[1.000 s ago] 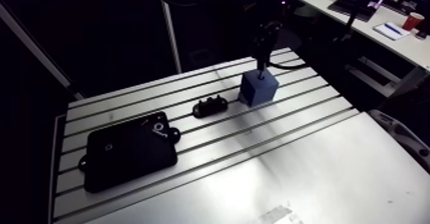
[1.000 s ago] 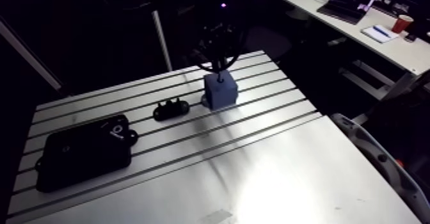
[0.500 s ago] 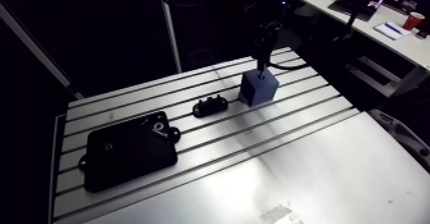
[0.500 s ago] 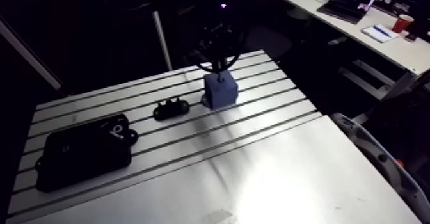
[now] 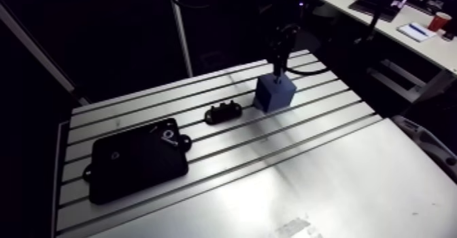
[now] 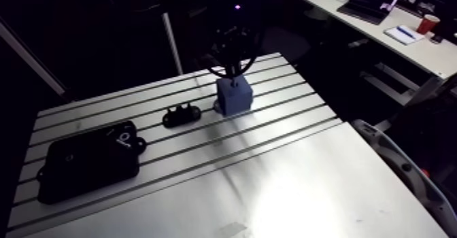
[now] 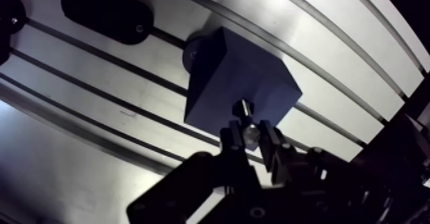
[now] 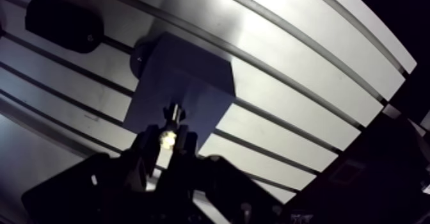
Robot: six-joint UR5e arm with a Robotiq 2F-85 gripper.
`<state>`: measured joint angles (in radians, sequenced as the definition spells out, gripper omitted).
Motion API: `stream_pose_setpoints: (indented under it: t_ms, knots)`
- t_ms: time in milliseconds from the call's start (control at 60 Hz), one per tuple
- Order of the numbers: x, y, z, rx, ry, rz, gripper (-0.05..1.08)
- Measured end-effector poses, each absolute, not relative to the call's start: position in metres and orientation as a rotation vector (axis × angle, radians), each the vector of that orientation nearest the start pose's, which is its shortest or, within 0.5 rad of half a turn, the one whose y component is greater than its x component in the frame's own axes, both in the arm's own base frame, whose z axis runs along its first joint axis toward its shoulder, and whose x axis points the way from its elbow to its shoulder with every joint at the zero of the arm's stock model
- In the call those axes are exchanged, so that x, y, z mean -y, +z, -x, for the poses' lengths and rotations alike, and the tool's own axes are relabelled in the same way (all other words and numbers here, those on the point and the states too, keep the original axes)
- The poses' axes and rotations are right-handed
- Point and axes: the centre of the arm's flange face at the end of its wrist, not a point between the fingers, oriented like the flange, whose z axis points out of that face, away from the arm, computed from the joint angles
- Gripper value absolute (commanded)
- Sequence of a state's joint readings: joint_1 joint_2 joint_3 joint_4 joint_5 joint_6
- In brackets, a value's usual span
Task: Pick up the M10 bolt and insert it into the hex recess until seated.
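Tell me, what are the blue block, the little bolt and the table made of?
The blue block looks like matte plastic, perhaps printed: flat, even colour, no shine. The bolt gripped in the fingers seems metal, probably steel: its end glints brightly. The table looks like brushed aluminium: pale, slotted, with soft glare.

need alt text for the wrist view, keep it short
The gripper holds a bolt between its fingers, its tip aimed at the top of a blue block on the slotted table. A black oval part lies beyond the block.

black, blocky two-fingered hand [image 7: 251,137]
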<state>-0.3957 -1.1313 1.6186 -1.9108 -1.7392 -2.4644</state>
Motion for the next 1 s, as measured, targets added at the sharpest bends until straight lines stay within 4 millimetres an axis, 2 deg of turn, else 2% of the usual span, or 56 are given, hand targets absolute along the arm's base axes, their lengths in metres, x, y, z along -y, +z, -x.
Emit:
stream_pose_setpoints:
  t_ms: [400,433,450,467,483,500,533,550,567,583,600,617,633,650,667,1000]
  knots:
    - [-0.127,0.243,0.607,-2.815,0.055,0.734,0.76]
    - [-0.128,0.243,0.607,-2.815,0.054,0.733,0.73]
    - [-0.128,0.242,0.607,-2.814,0.053,0.733,0.65]
    - [-0.128,0.242,0.607,-2.814,0.053,0.732,0.65]
    - [-0.128,0.242,0.607,-2.814,0.053,0.732,0.57]
    - [-0.128,0.241,0.607,-2.813,0.052,0.731,0.57]
    - [-0.128,0.241,0.607,-2.813,0.051,0.73,0.44]
    - [-0.128,0.24,0.607,-2.813,0.051,0.729,0.44]
    - [-0.128,0.24,0.607,-2.813,0.051,0.729,0.33]
    - [-0.128,0.24,0.607,-2.813,0.051,0.728,0.33]
    - [-0.128,0.24,0.607,-2.813,0.051,0.727,0.2]
    - [-0.128,0.239,0.607,-2.813,0.051,0.727,0.2]
    - [-0.128,0.239,0.607,-2.813,0.051,0.726,0.07]
    - [-0.128,0.239,0.607,-2.814,0.051,0.725,0.07]
    - [-0.128,0.239,0.607,-2.815,0.052,0.724,0.02]
    - [-0.129,0.239,0.609,-2.85,0.08,0.72,0.01]
